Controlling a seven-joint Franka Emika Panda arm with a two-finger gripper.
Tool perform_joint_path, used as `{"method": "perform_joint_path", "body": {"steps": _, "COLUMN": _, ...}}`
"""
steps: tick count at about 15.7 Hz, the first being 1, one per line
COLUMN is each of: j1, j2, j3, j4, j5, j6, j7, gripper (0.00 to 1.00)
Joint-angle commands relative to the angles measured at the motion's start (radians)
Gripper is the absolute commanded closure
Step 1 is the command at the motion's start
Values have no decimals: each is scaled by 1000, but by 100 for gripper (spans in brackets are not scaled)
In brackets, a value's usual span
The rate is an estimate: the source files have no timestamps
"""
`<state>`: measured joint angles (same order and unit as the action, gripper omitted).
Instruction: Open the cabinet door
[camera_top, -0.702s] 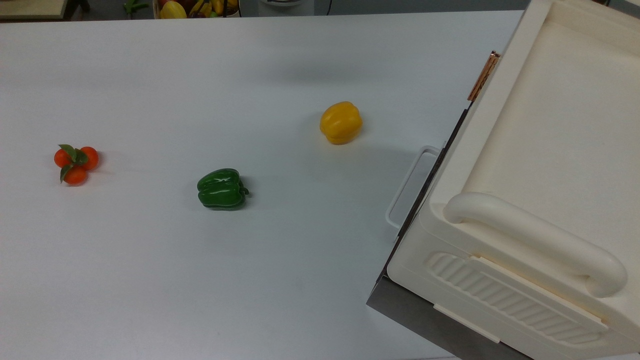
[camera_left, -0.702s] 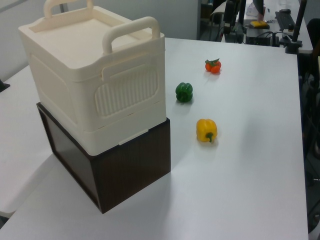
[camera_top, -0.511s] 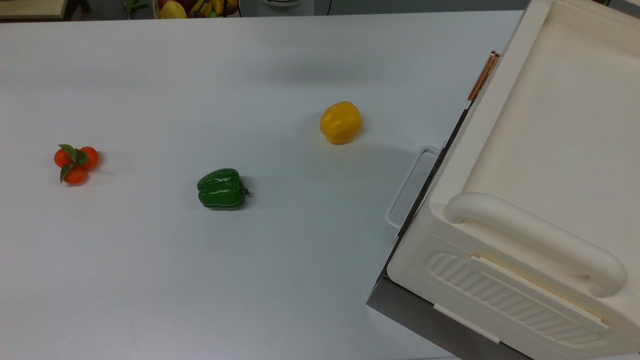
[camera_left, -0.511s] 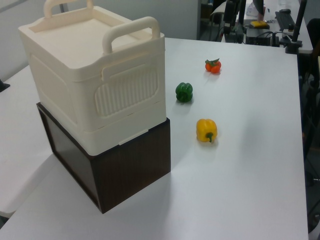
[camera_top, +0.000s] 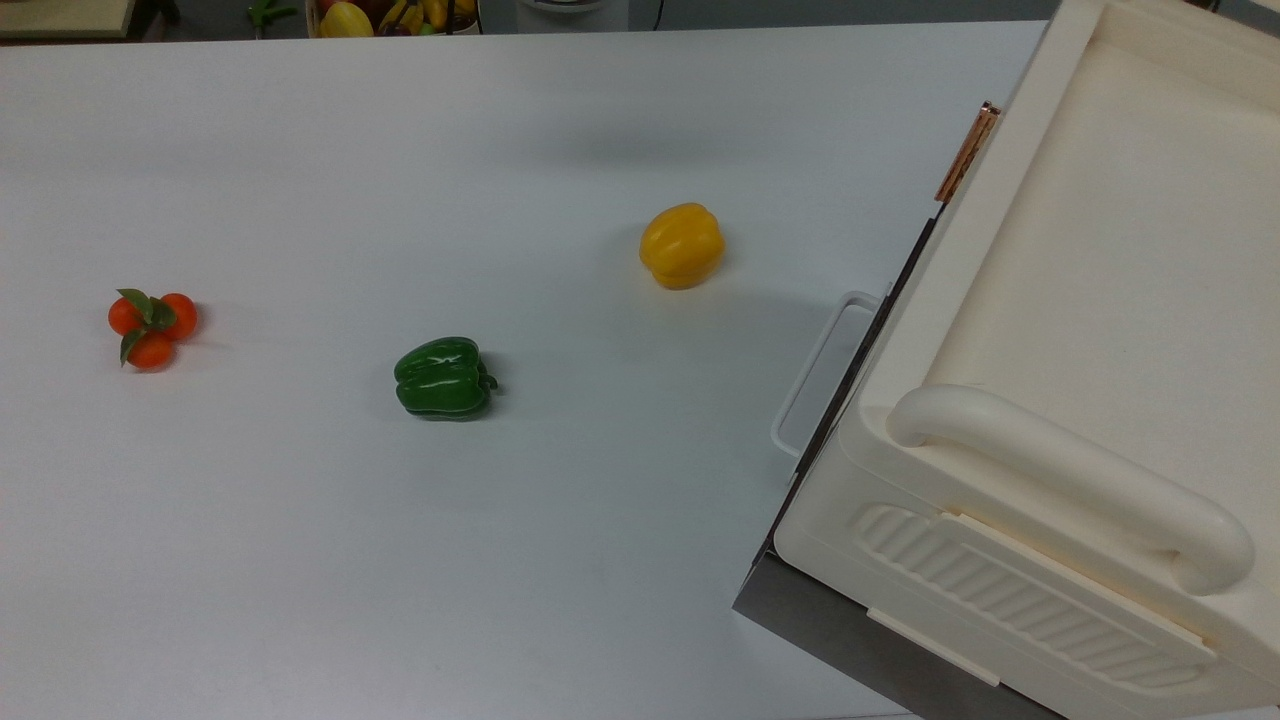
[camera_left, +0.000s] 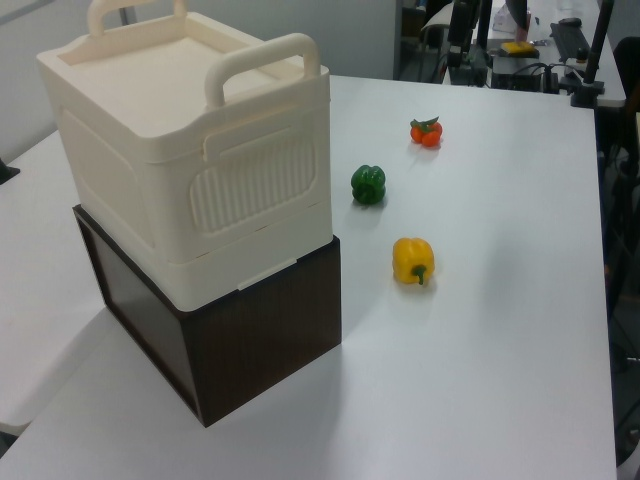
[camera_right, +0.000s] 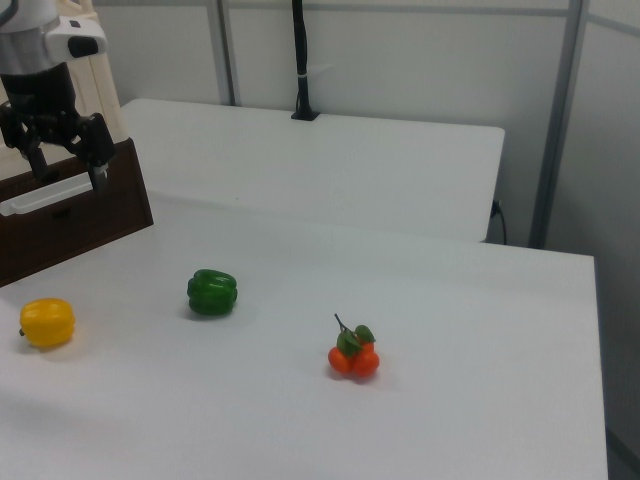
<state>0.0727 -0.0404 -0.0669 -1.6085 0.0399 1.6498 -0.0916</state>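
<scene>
The cream box (camera_top: 1100, 250) stands on a dark brown cabinet (camera_left: 260, 330) at the top view's right. In the top view the cabinet door shows only edge-on, with its white bar handle (camera_top: 966, 153) sticking out toward the table. The left view shows the ribbed side panel (camera_left: 255, 180), not the door. In the right view my gripper (camera_right: 65, 168) hangs open at the far left, in front of the dark cabinet and just above its white bar handle (camera_right: 45, 195). It holds nothing. A strip of the cream box (camera_right: 100, 85) shows behind it.
On the white table (camera_top: 400, 560) lie a yellow pepper (camera_top: 682, 245), a green pepper (camera_top: 444, 377) and a cluster of tomatoes (camera_top: 151, 326). The dark cabinet's white handle (camera_top: 822, 368) juts out below the cream box. A fruit basket (camera_top: 395, 15) sits past the far edge.
</scene>
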Motion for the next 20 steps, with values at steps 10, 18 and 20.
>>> {"method": "perform_joint_path", "body": {"steps": 10, "j1": 10, "j2": 14, "j3": 94, "j4": 16, "j5": 146, "j6": 59, "j7": -493, "gripper": 0}}
{"method": "perform_joint_path", "body": {"steps": 18, "j1": 12, "j2": 73, "j3": 200, "j4": 94, "j5": 242, "j6": 145, "j7": -539, "gripper": 39}}
{"method": "perform_joint_path", "body": {"steps": 20, "j1": 25, "j2": 79, "j3": 213, "j4": 94, "j5": 245, "j6": 200, "j7": -571, "gripper": 43}}
